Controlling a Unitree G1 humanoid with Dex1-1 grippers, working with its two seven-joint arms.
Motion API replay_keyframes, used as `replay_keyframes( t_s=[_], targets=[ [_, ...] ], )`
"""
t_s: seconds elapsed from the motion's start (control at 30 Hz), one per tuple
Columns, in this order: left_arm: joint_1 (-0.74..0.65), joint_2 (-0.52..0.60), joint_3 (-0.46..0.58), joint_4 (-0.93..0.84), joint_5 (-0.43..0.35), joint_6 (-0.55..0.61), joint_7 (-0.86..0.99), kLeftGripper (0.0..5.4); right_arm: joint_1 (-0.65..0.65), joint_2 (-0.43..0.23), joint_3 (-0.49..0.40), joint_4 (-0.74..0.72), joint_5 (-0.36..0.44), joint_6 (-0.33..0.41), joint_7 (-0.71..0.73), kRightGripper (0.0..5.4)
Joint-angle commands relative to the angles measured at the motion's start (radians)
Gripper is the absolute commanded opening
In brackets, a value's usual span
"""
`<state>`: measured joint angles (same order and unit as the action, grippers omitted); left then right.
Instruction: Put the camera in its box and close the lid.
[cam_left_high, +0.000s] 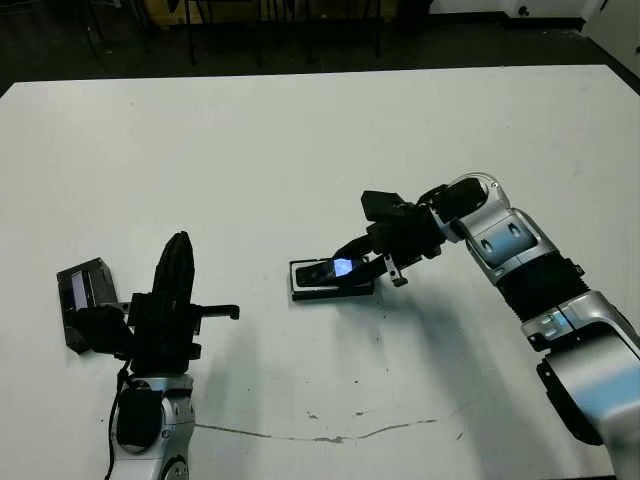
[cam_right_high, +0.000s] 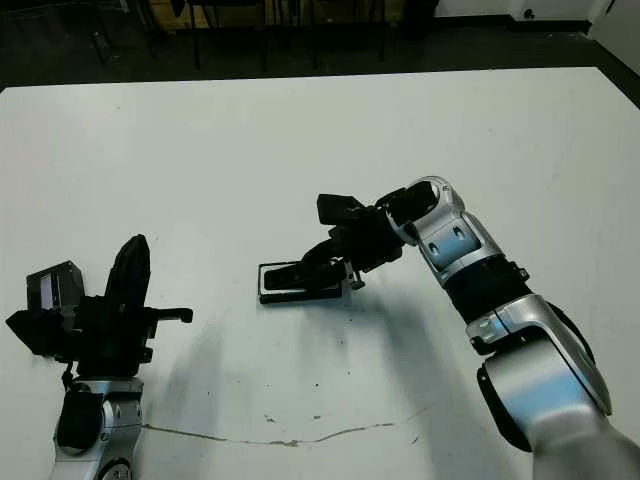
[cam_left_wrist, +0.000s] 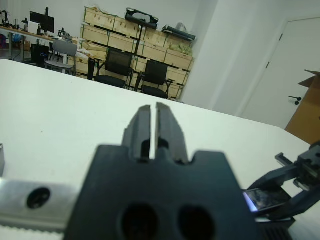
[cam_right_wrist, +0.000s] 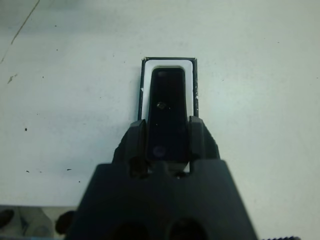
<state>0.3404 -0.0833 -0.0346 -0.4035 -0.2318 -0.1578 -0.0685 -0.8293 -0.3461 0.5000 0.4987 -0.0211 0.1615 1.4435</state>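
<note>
Right pincer (cam_right_wrist: 167, 145) grips one camera (cam_right_wrist: 167, 112) over one box (cam_right_wrist: 145, 92).

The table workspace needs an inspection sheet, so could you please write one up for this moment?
Surface: white table, with a thin crack-like line near its front edge.
Job's things: camera held over the box, tilted, not yet lying flat in it; lid at the table's left, off the box.
Clutter: nothing seen.
Grippers: right gripper shut on the camera; left gripper shut, empty, pointing up.
Cables: a thin black one along the left arm.
Surroundings: wooden crates, black chairs, a door.
</note>
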Motion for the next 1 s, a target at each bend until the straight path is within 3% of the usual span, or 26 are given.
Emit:
replay_keyframes(
  t_s=[0.03, 0.17, 0.27, 0.47, 0.7, 0.87, 1.0],
  targets=[
    [0.052, -0.001, 0.005, 0.013, 0.002, 0.01, 0.007, 0.0, 0.016, 0.005, 0.041, 0.022, -0.04, -0.03, 0.008, 0.88],
    [0.053, 0.001, 0.005, 0.014, 0.005, 0.006, 0.006, 0.0, -0.003, -0.023, -0.005, 0.043, -0.027, -0.16, 0.002, 1.6],
    [0.052, 0.001, 0.005, 0.015, 0.0, 0.008, 0.003, 0.0, -0.009, -0.048, -0.047, 0.038, -0.026, -0.178, -0.031, 2.12],
    [0.046, 0.007, 0.005, 0.021, 0.017, 0.0, 0.004, 0.0, -0.016, -0.089, -0.11, 0.008, -0.022, -0.12, -0.072, 3.2],
    [0.047, 0.007, 0.005, 0.019, 0.011, 0.008, 0.003, 0.0, -0.018, -0.119, -0.152, -0.019, -0.019, -0.133, -0.091, 4.44],
    [0.044, 0.01, 0.008, 0.025, 0.012, 0.001, -0.001, 0.0, -0.027, -0.131, -0.192, -0.002, 0.04, -0.146, -0.034, 5.31],
    [0.043, 0.009, 0.008, 0.025, 0.025, 0.0, 0.004, 0.0, -0.042, -0.142, -0.234, 0.013, 0.114, -0.111, 0.032, 5.38]
  ],
)
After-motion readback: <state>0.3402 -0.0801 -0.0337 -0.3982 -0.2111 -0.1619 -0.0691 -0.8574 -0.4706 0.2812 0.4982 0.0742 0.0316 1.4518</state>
